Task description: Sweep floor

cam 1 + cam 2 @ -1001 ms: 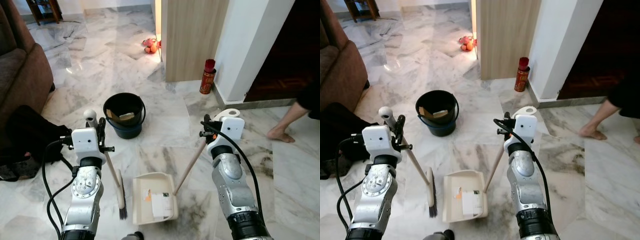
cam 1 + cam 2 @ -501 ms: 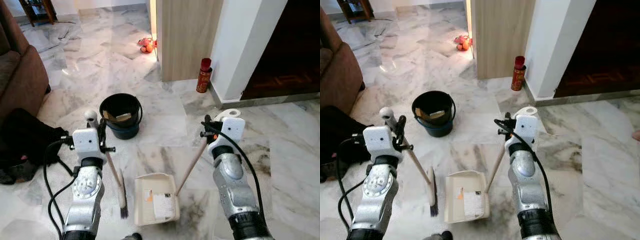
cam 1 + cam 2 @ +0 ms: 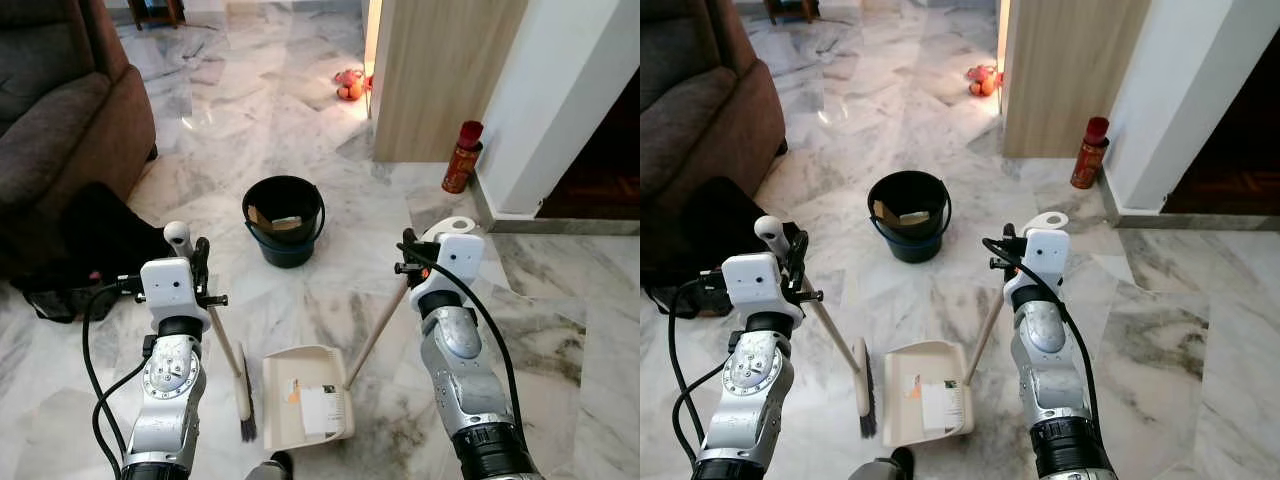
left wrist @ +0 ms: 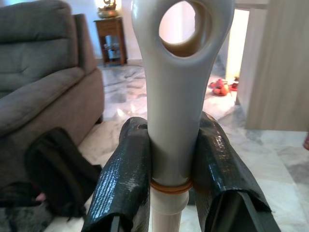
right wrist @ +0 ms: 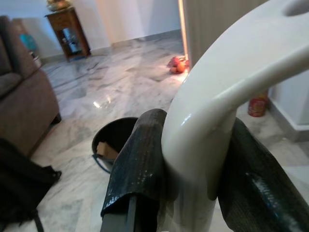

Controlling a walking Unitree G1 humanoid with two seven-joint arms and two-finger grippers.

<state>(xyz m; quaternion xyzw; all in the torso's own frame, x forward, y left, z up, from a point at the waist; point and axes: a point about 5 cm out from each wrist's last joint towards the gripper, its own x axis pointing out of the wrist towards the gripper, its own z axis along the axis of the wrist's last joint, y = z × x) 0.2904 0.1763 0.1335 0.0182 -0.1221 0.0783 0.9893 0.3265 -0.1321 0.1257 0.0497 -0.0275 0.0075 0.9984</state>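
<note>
Cream dustpan (image 3: 306, 396) beside broom (image 3: 241, 385)

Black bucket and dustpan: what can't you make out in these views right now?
- Black plastic bucket: head views show cardboard-like scraps inside; its bottom is hidden by its own wall.
- Cream dustpan: paper scraps lie in it, print too small to read.
- Dark object at the left eye view's bottom edge: cut off, unidentifiable.

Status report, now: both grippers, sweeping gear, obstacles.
Left gripper shut on broom handle. Right gripper shut on dustpan handle; pan on floor, paper scraps inside. Black bucket ahead, black bag to the left.
</note>
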